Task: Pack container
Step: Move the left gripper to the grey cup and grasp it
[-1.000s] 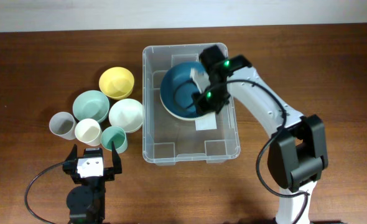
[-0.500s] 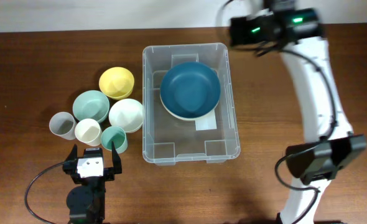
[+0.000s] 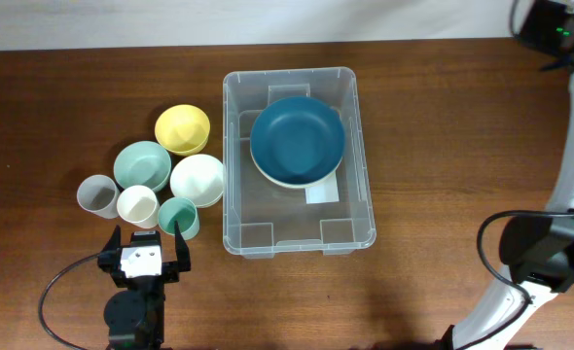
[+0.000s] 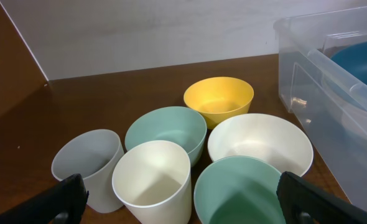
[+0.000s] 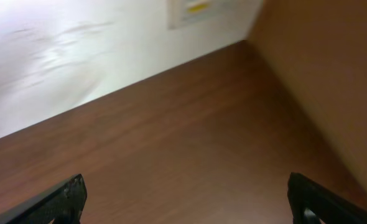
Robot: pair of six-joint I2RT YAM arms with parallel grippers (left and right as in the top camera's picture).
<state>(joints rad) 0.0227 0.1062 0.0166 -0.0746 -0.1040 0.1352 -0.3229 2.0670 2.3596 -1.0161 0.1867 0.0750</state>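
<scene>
The clear plastic container (image 3: 297,231) stands mid-table, and a dark blue bowl (image 3: 298,141) lies in its far half. In the left wrist view the container (image 4: 323,81) fills the right edge, with the blue bowl (image 4: 365,57) showing through its wall. My left gripper (image 3: 144,249) rests open near the table's front edge, just in front of a cream cup (image 4: 151,180) and a teal cup (image 4: 239,196). My right arm (image 3: 559,24) is at the far right corner. The right gripper (image 5: 190,202) is open over bare wood, holding nothing.
Left of the container sit a yellow bowl (image 3: 182,128), a teal bowl (image 3: 142,165), a white bowl (image 3: 197,179), a grey cup (image 3: 97,195), the cream cup (image 3: 137,205) and the teal cup (image 3: 178,216). A white wall (image 5: 78,50) backs the table.
The right gripper let go of the blue bowl inside the container, opened, then swung up and away to the far right corner. The left arm has not moved.
</scene>
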